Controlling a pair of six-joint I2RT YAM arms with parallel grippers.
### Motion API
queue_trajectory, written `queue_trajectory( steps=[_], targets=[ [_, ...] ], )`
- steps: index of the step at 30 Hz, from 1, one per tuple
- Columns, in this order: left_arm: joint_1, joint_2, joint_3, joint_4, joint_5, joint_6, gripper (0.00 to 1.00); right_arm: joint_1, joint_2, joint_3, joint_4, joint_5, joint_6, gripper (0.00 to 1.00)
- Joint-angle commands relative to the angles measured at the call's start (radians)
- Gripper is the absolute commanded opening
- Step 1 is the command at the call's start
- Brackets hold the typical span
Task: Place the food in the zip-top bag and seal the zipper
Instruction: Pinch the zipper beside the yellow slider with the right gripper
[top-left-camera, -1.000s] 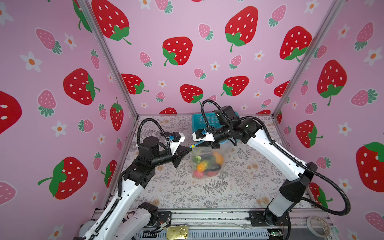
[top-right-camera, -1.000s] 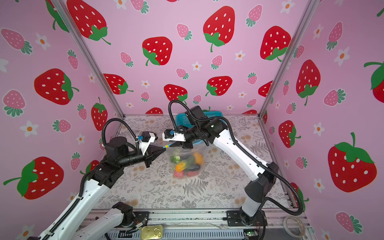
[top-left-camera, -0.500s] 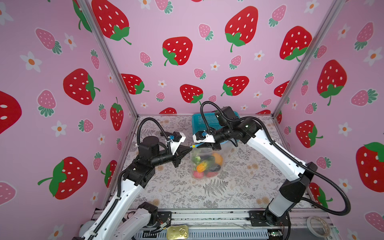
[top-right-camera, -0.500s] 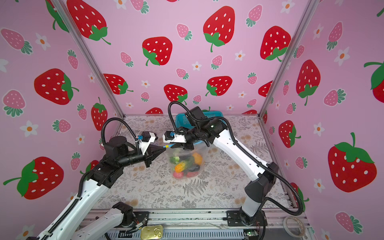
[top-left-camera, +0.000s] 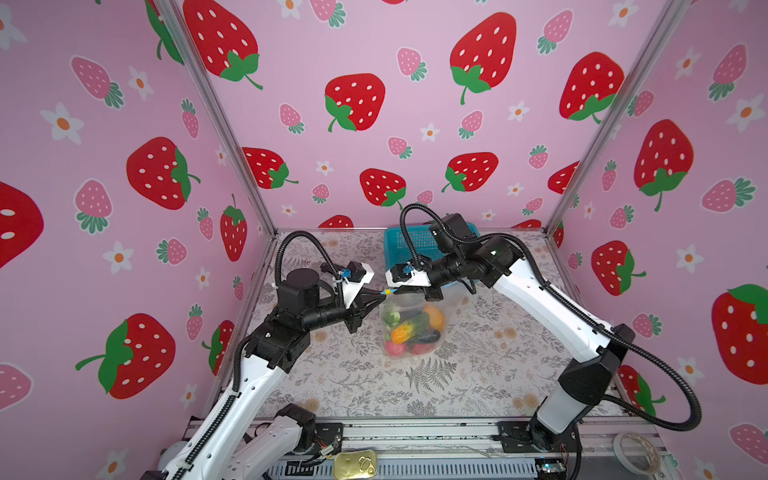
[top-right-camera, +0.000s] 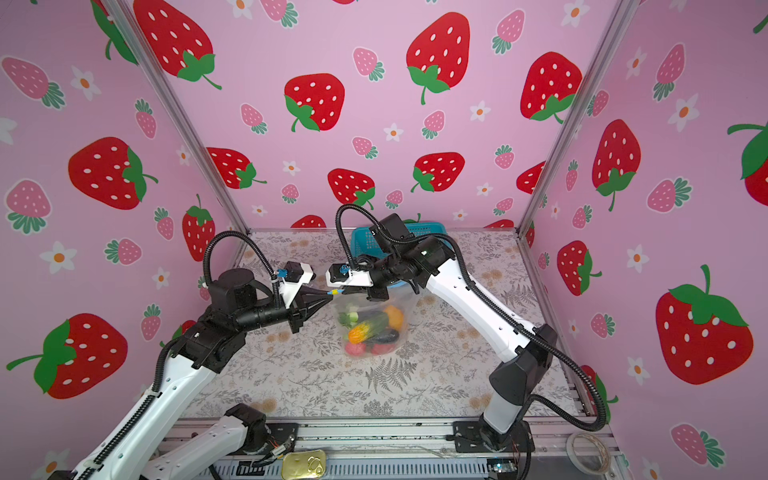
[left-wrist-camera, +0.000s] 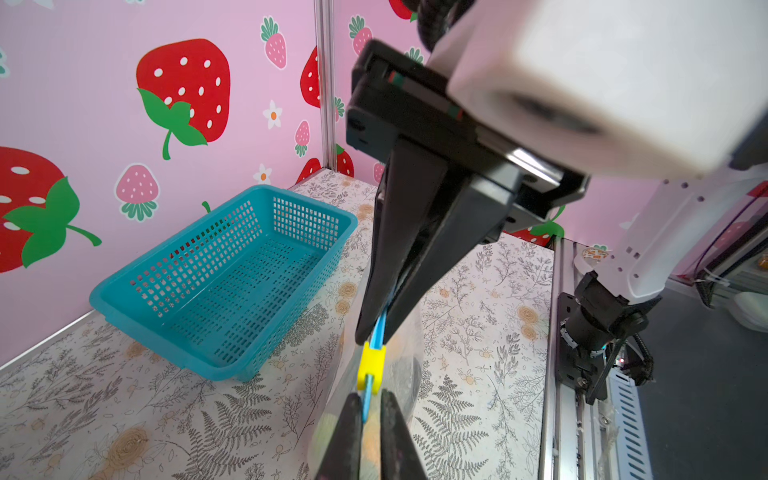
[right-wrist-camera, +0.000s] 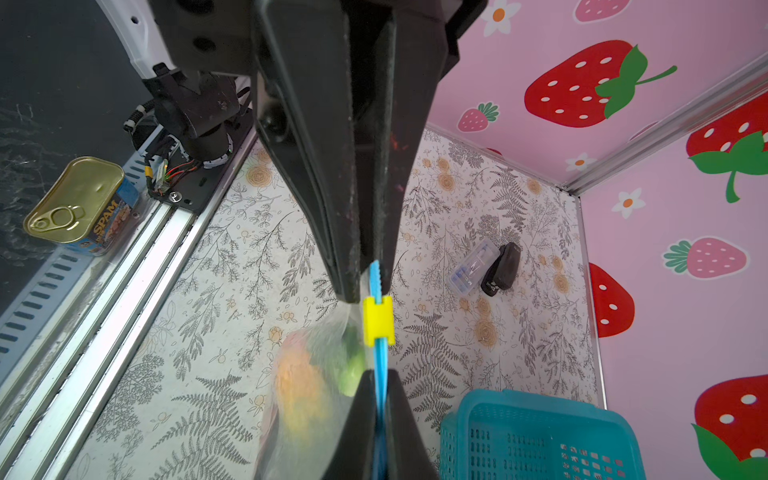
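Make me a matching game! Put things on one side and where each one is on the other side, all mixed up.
Things:
1. yellow slider
2. toy food
3. teal basket
4. gold can

Places:
A. by the back wall
B. on the blue zipper strip
C. off the flowery mat, at the front
D. inside the clear bag

Pairs: 1-B, 2-D, 3-A, 4-C

Right wrist view: food (right-wrist-camera: 305, 386) inside the zip-top bag (right-wrist-camera: 340, 332) is an orange-green blur, pieces not separable. The zipper (right-wrist-camera: 380, 357) disappears between the fingers of the right gripper (right-wrist-camera: 379, 376), which the frame edge cuts off. Small clear case (right-wrist-camera: 473, 270) and dark object (right-wrist-camera: 500, 270) beside it: too small to identify. Both top views, upper centre: basket (top-left-camera: 401, 241) half hidden behind the right arm (top-left-camera: 478, 257).
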Motion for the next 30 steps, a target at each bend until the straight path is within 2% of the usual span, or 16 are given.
queue_trajectory(
  steps=[1,4,10,13,15,18,22,30],
  targets=[
    [-0.007,0.004,0.052,0.011,0.017,0.039,0.15,0.001,-0.013,0.021,-0.021,-0.012,-0.024,0.09],
    [-0.013,0.014,0.056,0.011,0.023,0.038,0.14,0.001,-0.013,0.023,-0.02,-0.013,-0.021,0.09],
    [-0.017,0.012,0.054,0.006,0.021,0.044,0.01,0.002,-0.019,0.025,-0.017,-0.012,-0.022,0.08],
    [-0.017,0.009,0.054,0.006,0.018,0.042,0.0,0.002,-0.017,0.023,-0.014,-0.014,-0.019,0.1],
    [-0.018,0.01,0.055,0.004,0.018,0.04,0.0,0.001,-0.017,0.023,-0.014,-0.022,-0.018,0.13],
    [-0.018,0.007,0.053,0.005,0.016,0.039,0.0,0.002,-0.019,0.023,-0.014,-0.04,-0.02,0.27],
    [-0.018,0.005,0.052,0.007,0.013,0.041,0.0,0.001,-0.018,0.022,-0.005,-0.082,-0.028,0.37],
    [-0.018,-0.003,0.052,0.007,0.01,0.042,0.0,0.003,0.008,0.045,0.014,-0.151,-0.026,0.38]
  ],
)
